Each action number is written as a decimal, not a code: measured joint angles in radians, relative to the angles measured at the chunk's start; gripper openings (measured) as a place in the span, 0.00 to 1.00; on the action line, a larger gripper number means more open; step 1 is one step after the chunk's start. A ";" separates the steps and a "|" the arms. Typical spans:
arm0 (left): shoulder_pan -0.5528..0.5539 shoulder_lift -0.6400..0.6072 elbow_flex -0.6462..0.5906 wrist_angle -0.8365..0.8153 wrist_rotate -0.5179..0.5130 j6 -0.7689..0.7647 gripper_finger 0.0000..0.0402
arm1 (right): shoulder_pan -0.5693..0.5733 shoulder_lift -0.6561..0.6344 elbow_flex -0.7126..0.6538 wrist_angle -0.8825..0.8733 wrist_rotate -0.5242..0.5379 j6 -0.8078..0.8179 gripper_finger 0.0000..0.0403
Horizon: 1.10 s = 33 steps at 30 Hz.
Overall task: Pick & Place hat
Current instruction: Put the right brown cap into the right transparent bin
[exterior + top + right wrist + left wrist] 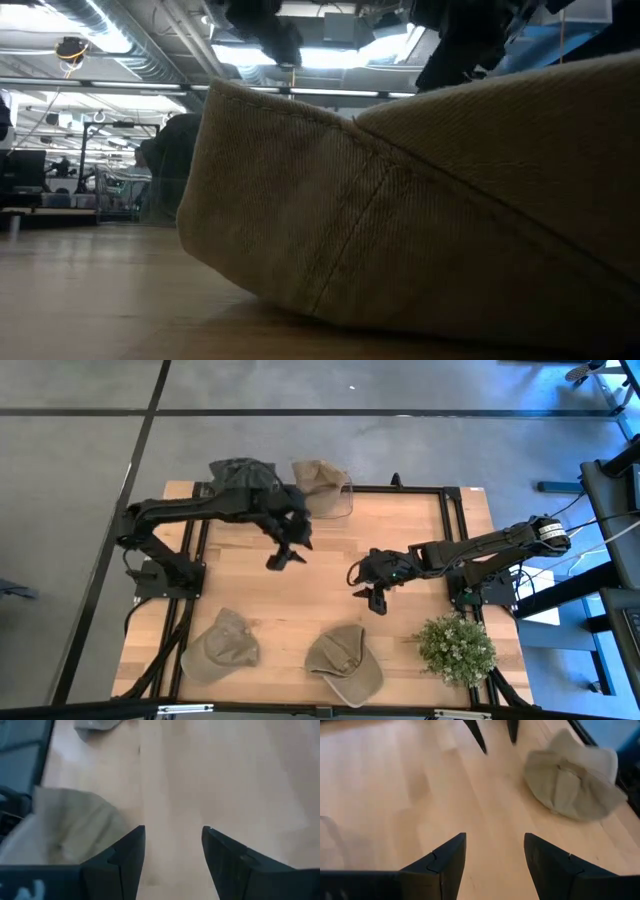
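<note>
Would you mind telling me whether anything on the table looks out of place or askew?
One tan hat and a dark hat at the far edge overhang the table frame; both grippers are open and empty.

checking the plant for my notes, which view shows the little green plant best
The high view: the plant sits whole at the table's front right corner, just in front of the right arm's base. The low view is filled by a tan hat, and neither wrist view shows the plant at all, only wood and hats.

Green potted plant (pixel 456 648) at table's (pixel 400 560) right near corner; wooden tabletop; grey floor (pixel 80 450) around
</note>
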<state>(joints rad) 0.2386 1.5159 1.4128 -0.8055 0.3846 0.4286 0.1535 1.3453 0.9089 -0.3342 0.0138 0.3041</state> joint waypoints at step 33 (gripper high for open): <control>-0.119 0.021 -0.385 0.531 0.097 -0.198 0.48 | 0.161 0.277 0.000 0.014 -0.201 0.685 0.49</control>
<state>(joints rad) 0.1195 1.5370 1.0275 -0.2747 0.4812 0.2306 0.3145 1.6220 0.9085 -0.3199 -0.1871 0.9886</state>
